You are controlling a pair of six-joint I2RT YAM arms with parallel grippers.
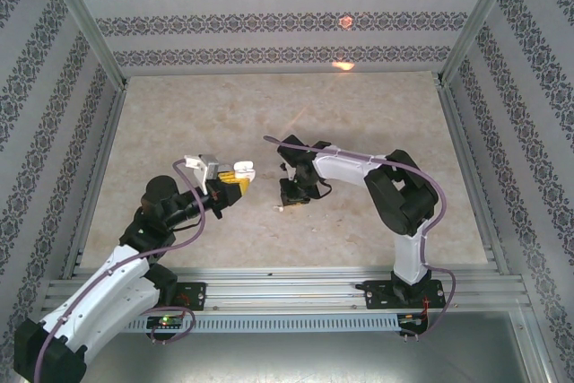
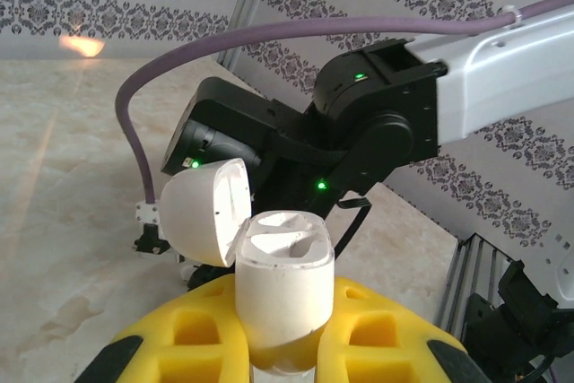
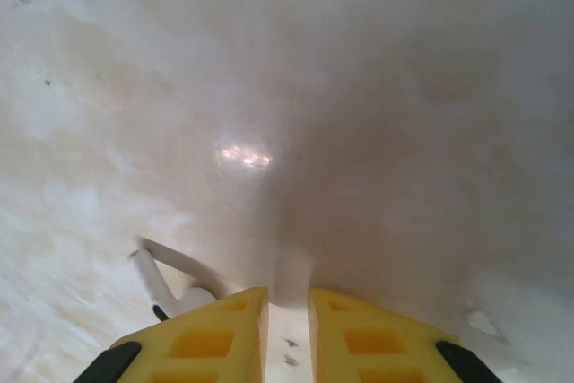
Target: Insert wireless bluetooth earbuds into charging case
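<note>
My left end effector [image 2: 285, 334] is clamped on the charging case [image 2: 282, 289], whose lid [image 2: 202, 213] stands open and whose wells [image 2: 285, 239] look empty. Beyond the case, my right end effector [image 3: 287, 311] sits low over the surface [image 3: 377, 87], its fingers nearly together beside an earbud [image 3: 143, 266]. I cannot tell if it grips anything. Both insertions remain, I judge.

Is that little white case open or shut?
Open: the case has its lid swung back to the left, and both wells show, empty.

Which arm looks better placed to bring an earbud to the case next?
Right. The right tool sits at the table beside an earbud; the left tool holds the open charging case.
</note>
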